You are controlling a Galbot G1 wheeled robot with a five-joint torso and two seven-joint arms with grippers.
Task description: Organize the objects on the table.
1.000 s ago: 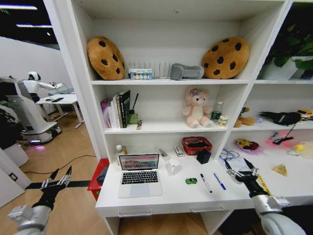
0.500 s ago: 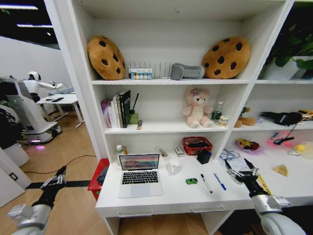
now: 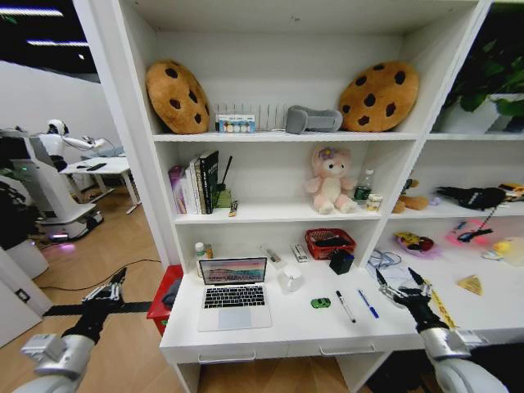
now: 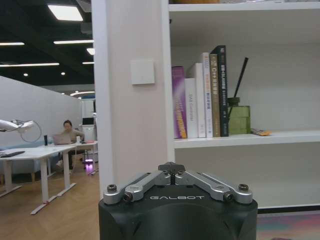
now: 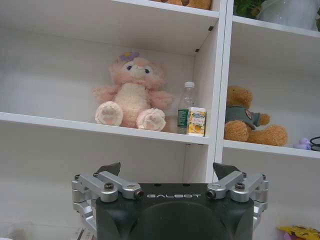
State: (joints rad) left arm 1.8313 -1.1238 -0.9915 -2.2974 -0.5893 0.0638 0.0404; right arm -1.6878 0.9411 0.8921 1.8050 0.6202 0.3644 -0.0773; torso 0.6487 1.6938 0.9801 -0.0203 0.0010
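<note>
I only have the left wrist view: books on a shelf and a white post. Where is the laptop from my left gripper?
Observer: The left gripper hangs over the floor, left of the white desk. The open laptop sits to its right, at the desk's left end.
Operator: What else lies on the desk top?
Observer: Right of the laptop, in order: a green toy car, a black pen, a blue pen.
Operator: And the other arm?
Observer: The right gripper hovers open just right of the blue pen, holding nothing.

White mug and green car flank open desktop.
</note>
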